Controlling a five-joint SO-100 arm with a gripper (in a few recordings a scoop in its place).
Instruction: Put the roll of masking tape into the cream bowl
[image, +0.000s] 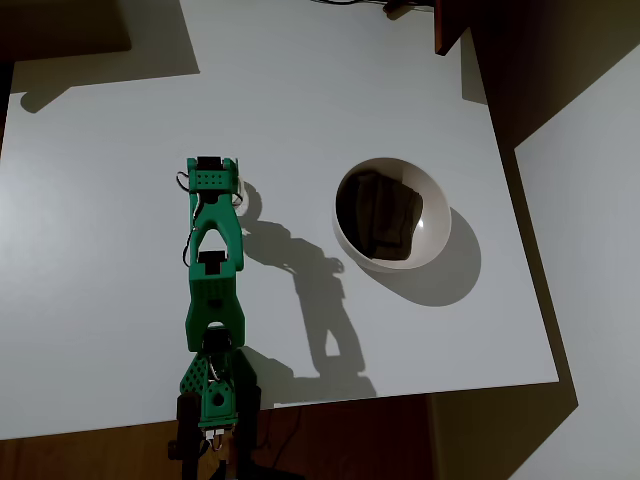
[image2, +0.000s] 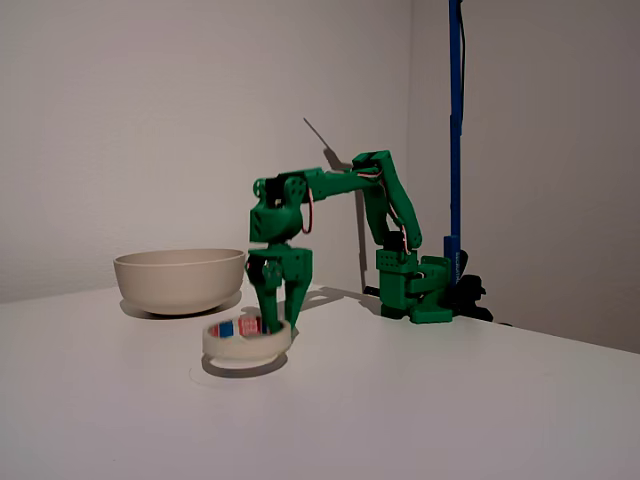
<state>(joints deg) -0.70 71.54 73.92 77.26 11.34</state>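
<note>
Green gripper (image2: 277, 318) reaches down with its fingers closed on the wall of the roll of masking tape (image2: 246, 342), just lifted off the tabletop (image2: 420, 400). Lifting step; next it must carry it to the cream bowl (image2: 180, 279), well apart.

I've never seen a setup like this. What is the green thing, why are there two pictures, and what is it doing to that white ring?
The green thing is a small robot arm bolted at the table's edge. At its end is a two-finger gripper, its "hand".

Both pictures show the same moment. One camera looks straight down from above; the other stands low at table height, off to the side.

On the white table stands a cream bowl with a dark brown, cloth-like thing inside, and just above the table is a roll of masking tape, seen in the side view. From above, the arm covers most of the roll.

The gripper points down, one finger inside the ring and one outside, straddling its wall. It is already squeezing. The roll is held just above the table, apart from the bowl.
</note>
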